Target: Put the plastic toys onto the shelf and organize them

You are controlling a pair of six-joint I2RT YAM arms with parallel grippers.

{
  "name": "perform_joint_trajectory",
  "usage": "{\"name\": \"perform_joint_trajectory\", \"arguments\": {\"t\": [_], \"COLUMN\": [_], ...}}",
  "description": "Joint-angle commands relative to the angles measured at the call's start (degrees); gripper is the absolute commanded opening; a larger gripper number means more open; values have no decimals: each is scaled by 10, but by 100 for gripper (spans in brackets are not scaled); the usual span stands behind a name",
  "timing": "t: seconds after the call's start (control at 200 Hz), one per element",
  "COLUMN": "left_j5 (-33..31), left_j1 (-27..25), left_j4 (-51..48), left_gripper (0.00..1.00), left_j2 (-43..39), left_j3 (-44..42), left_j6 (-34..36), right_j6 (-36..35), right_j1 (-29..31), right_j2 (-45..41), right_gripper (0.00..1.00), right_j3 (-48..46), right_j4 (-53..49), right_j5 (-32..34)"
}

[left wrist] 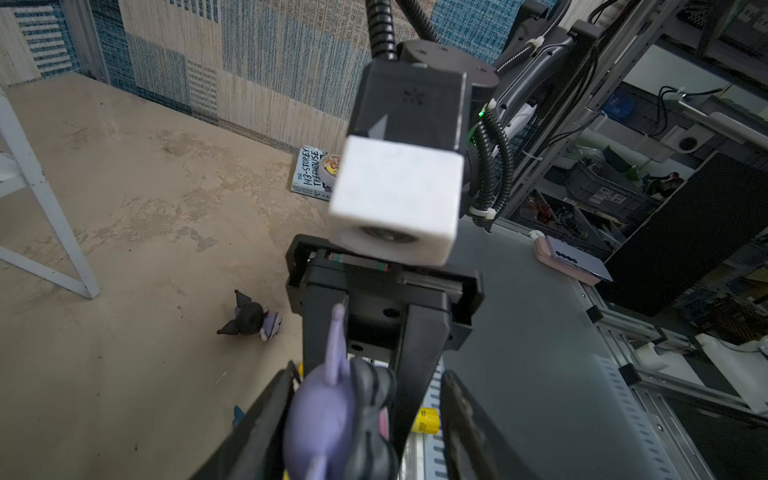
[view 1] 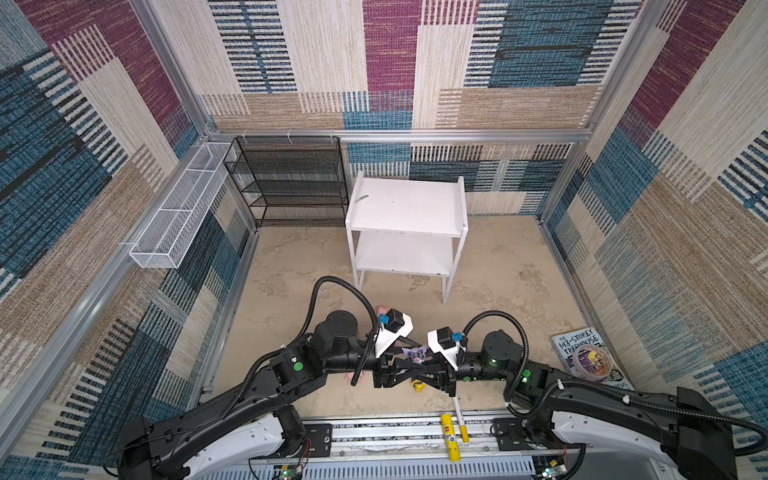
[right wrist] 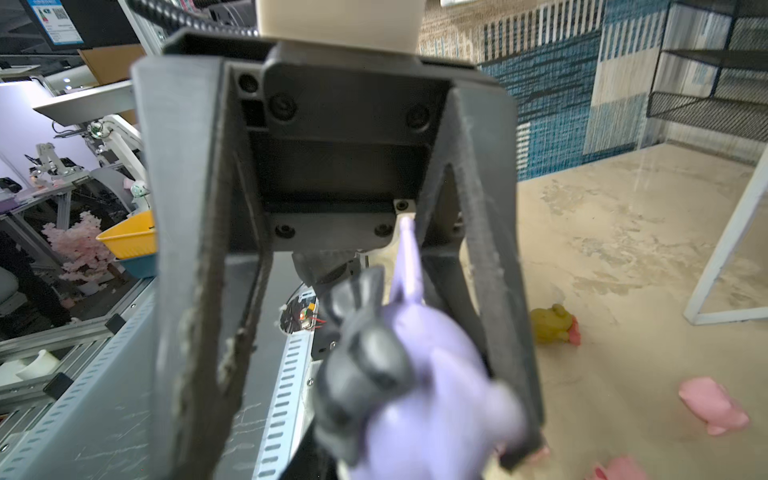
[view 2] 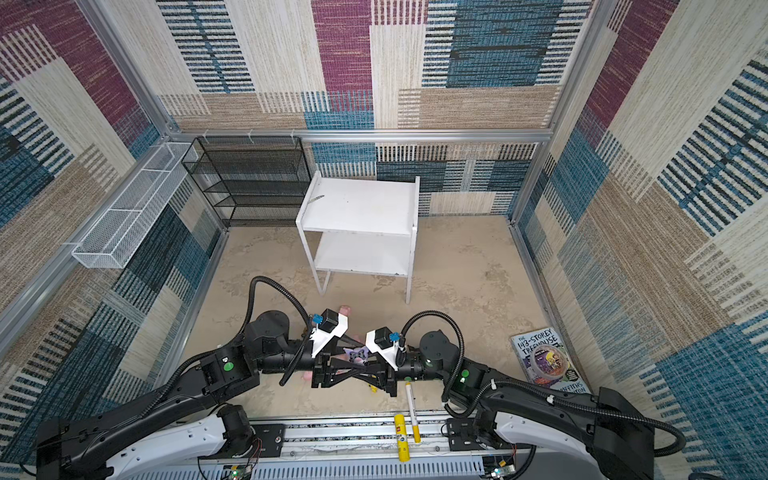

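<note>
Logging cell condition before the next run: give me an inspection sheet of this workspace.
Surface: beige tabletop, stained.
Job's things: white shelf shows no toys; purple figure gripped; second big-eared figure and pink pig on tabletop.
Clutter: book, yellow tube, marker.
Pincers: right pincer shut on purple figure; left pincer open around it.
Cables: black conduits loop above both wrists.
Surroundings: patterned carpet walls, black mesh rack, white wire basket.

Blk arms [view 1: 257, 386], wht cam mounts [view 1: 392, 336] — corrugated cables [left wrist: 380, 29]; left gripper [view 1: 415, 360] blk, triangular fingers [left wrist: 253, 428].
</note>
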Motion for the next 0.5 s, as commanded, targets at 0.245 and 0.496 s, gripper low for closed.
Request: {"name": "perform_joint_trajectory", "arguments": {"t": [0.245,0.496], "left_j5": [18,-46], "left_j1": [4,4], "left_j4": [17,-23], "left_gripper": [48,40], "left_j2": [0,1], "left_j3": [8,19], "left_j6": [4,36], "right_j6": [3,2], "right_j1": [-3,-3], "right_j2": [-8,-11], "right_gripper": [11,10], "right_j3": [-2,-3], "right_j4": [13,8], "right_j5": [37,50]}}
